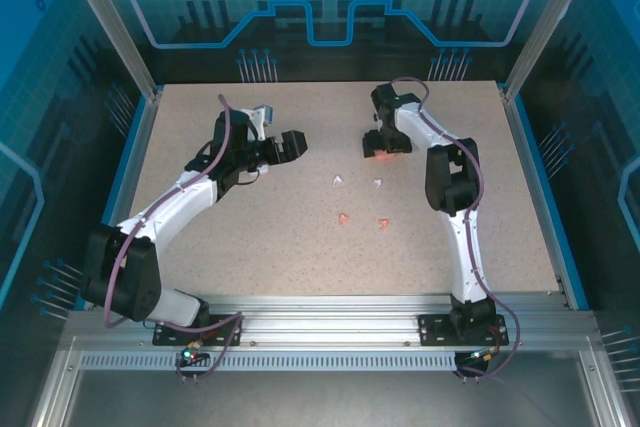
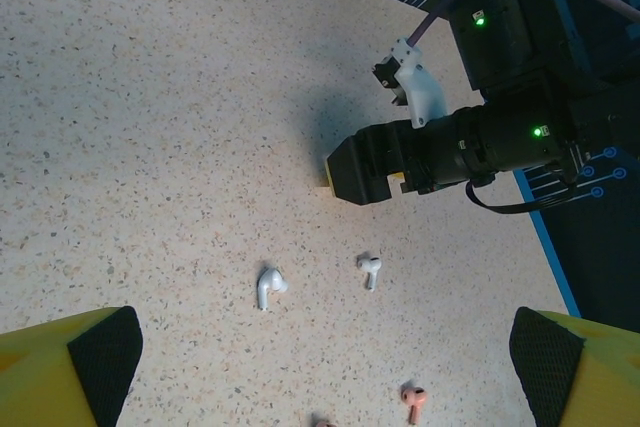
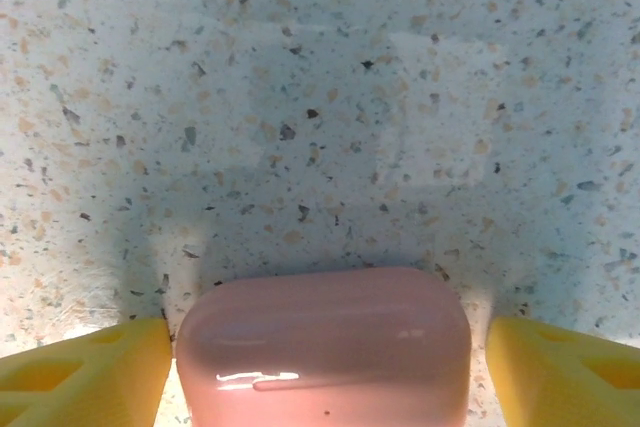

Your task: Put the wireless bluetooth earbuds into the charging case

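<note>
Speckles of grey, tan and black cover the matte, stone-look table (image 1: 300,247). The right gripper (image 1: 385,147) hangs low over it, its yellow plastic fingers (image 3: 80,372) standing on either side of the charging case (image 3: 325,347), a glossy salmon-pink pebble with rounded corners and a smooth top that catches the light. Both fingers stand just clear of the case's sides, so the jaws straddle the case without clamping it. The left gripper (image 1: 290,145) is spread wide and holds nothing, its yellow fingers faced with black textured pads (image 2: 105,347). Ahead of those fingers, between this hand and the right one, lie the wireless bluetooth earbuds. Two of them are white (image 2: 268,287) (image 2: 370,269), each a small rounded bud on a short stem, lying apart from each other. Two are salmon-pink (image 2: 412,402) (image 2: 322,423) and sit farther from the left fingers than the white pair. All four lie loose on the table, well apart from the case.
</note>
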